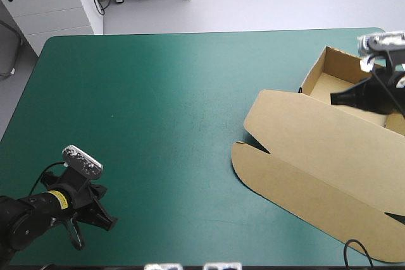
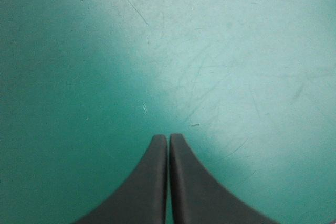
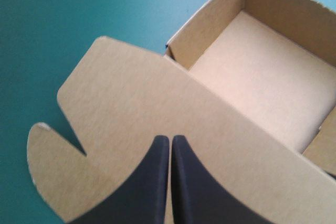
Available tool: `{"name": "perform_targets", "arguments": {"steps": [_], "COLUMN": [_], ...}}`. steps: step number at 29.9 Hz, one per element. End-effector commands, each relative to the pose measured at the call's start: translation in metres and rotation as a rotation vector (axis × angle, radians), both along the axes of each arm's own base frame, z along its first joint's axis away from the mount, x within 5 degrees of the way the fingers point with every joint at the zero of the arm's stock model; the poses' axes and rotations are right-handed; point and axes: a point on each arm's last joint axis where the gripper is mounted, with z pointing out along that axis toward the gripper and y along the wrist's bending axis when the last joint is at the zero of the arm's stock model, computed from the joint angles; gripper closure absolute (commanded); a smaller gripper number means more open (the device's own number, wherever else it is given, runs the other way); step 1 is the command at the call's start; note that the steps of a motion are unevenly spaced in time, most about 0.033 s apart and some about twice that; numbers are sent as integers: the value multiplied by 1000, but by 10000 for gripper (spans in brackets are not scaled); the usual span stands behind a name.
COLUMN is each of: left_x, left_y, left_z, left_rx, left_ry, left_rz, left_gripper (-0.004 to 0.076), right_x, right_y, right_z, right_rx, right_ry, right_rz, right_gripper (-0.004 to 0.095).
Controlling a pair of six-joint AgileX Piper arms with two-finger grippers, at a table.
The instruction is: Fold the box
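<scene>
The brown box (image 1: 316,150) lies at the table's right side as an open tray (image 1: 335,77) with raised walls and its lid spread flat toward the near edge. My right gripper (image 1: 333,98) hovers over the seam where lid meets tray, fingers shut with nothing between them. In the right wrist view the right gripper (image 3: 170,139) points across the flat lid (image 3: 131,98), with the tray's floor (image 3: 252,72) ahead and to one side. My left gripper (image 1: 112,222) rests low at the near left corner, shut. In its own view the left gripper (image 2: 168,137) faces only bare teal-green cover (image 2: 210,51).
The lid's rounded tuck flap (image 1: 253,162) reaches toward the table's middle. The box's right part runs past the picture's edge. Teal-green cover (image 1: 158,112) stretches between the two arms.
</scene>
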Motion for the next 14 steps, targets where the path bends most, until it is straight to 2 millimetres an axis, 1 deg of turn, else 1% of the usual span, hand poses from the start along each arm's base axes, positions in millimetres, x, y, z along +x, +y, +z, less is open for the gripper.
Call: {"name": "perform_targets", "arguments": {"steps": [1,4,7,14], "left_x": [4,3,0,-15], "left_y": [-4,-5,-7,-2], "left_z": [3,-5,-7,-7], "left_rx": [-61,-76,-122,-187], "left_ry": [-59,-39,-47,-142], "left_rz": [3,3,3,2], "left_gripper": [731,731,731,731], "right_x": [-37,-62,-89,-135], "right_y": [4,5,5,8], "right_z": [-7,-23,-37,-71], "right_rx": [-11,-17,-26,-28], "right_ry": [-62,-80,-96,-116], "right_rz": [12,2,-2,-1], "right_gripper": [908,908,908,908]}}
